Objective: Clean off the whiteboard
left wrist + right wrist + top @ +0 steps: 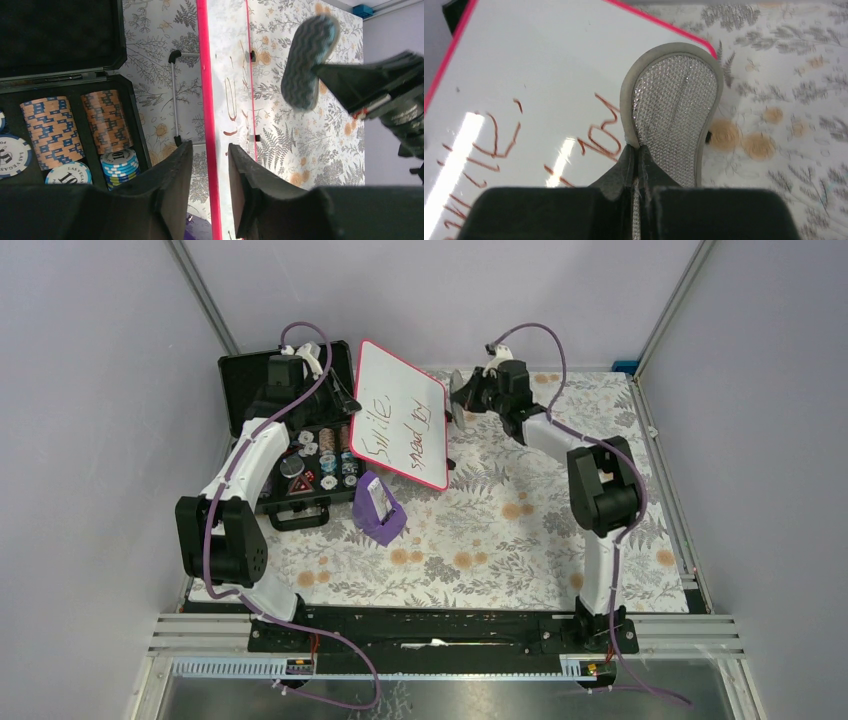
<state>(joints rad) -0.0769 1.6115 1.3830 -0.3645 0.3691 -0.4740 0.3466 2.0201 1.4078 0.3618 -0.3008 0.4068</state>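
Note:
The whiteboard (400,400) stands tilted at the back of the table, with a red-pink rim and reddish-brown handwriting. My left gripper (343,400) is at its left edge. In the left wrist view the jaws (210,165) straddle the rim (206,75) with a gap showing on the left side, so they are open. My right gripper (482,390) is shut on a grey oval mesh eraser pad (462,398). The right wrist view shows the pad (674,115) next to the board's right corner (524,65), near the writing. The pad also shows in the left wrist view (307,62).
An open black foam-lined case (245,375) with stacks of poker chips (320,455) lies left of the board. A purple holder (378,508) with a white card stands in front of it. A thin wire stand (173,95) sits behind the board. A blue object (625,367) is at the back right corner.

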